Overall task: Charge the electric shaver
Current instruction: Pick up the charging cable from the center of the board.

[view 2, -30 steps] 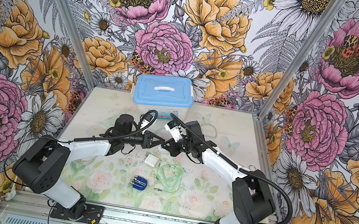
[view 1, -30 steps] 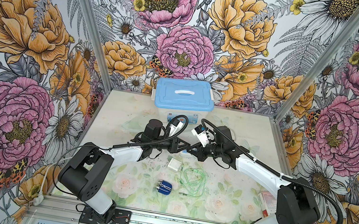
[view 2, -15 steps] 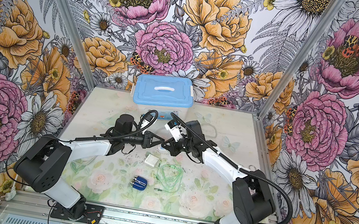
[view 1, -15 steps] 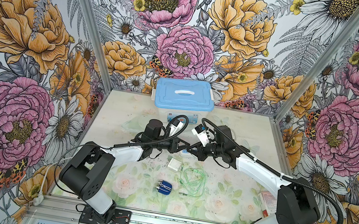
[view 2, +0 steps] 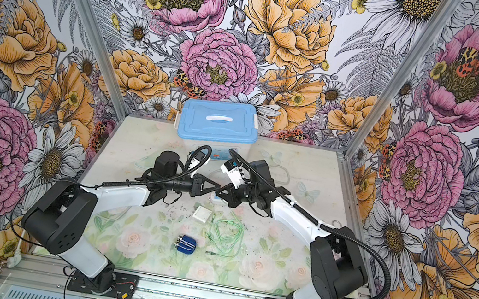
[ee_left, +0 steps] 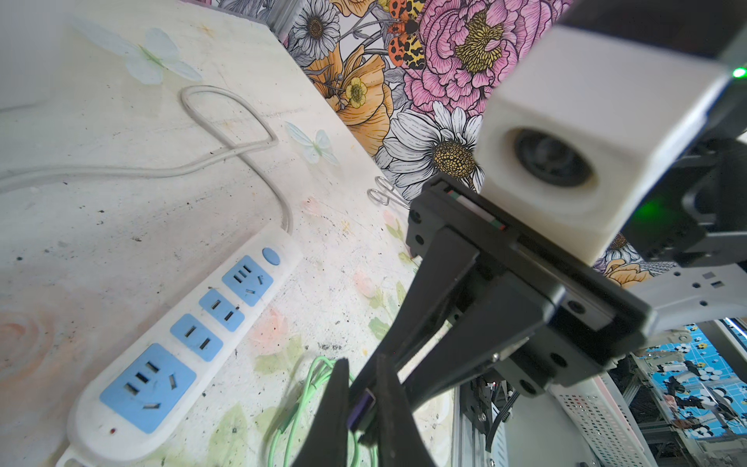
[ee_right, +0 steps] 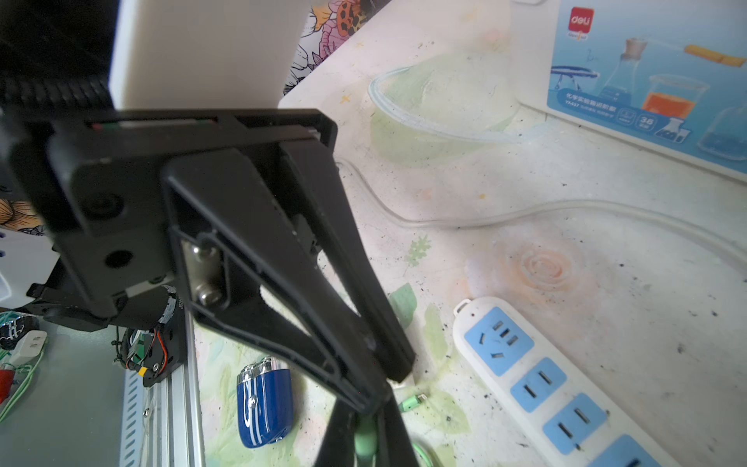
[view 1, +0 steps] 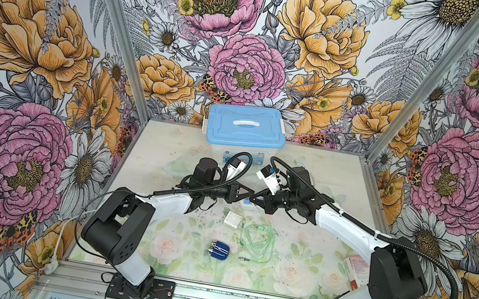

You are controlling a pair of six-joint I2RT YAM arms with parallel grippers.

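The electric shaver [view 1: 218, 250] [view 2: 185, 245] [ee_right: 264, 400], glossy dark blue with silver heads, lies on its side on the table, nearer the front than both grippers and untouched. Above the table's middle the two grippers meet tip to tip. My left gripper [view 1: 249, 196] [ee_left: 361, 408] is shut on the purple-cored USB plug [ee_left: 361, 405] of the green cable [view 1: 258, 240]. Just behind that plug, my right gripper [view 1: 253, 199] [ee_right: 366, 438] is shut on the cable's green sleeve. The cable's other plug [ee_right: 412, 402] rests on the table. A white charger block [view 1: 233, 220] lies below the grippers.
A white power strip [ee_left: 182, 347] [ee_right: 545, 384] with blue sockets lies under and behind the grippers, its cord [ee_left: 226, 153] looping toward the back. A blue-lidded box [view 1: 245, 125] stands at the back wall, and a small red-and-white pack [view 1: 356, 270] lies at the right.
The left gripper's jaws have closed onto the USB plug. Both arms have hardly moved; the right gripper keeps its hold on the cable.
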